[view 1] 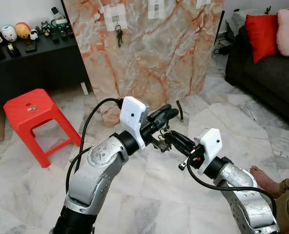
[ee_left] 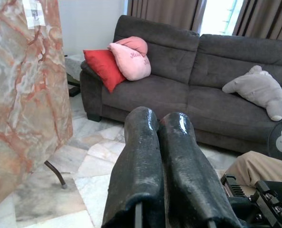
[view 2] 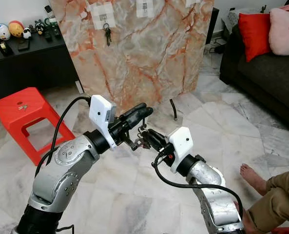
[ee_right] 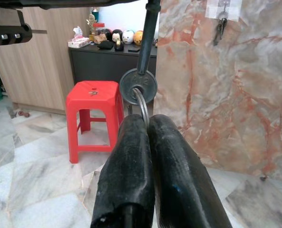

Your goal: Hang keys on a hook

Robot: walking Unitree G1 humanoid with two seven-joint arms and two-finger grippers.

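Red stool (view 1: pixel 31 111) on marble floor (view 1: pixel 222 117), beside black cabinet (view 1: pixel 32 68) carrying round figurines (view 1: pixel 9 33) and remotes (view 1: pixel 56 33). Dark sofa (view 1: pixel 268 73) with red cushion (view 1: pixel 262 35) and pink cushion (view 1: pixel 288 30). Person's bare foot (view 1: pixel 263 179) near sofa.

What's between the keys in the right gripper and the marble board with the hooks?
The left gripper, by the right eye view. The right gripper pinches the keys, with the left gripper just above. The marble board stands beyond.
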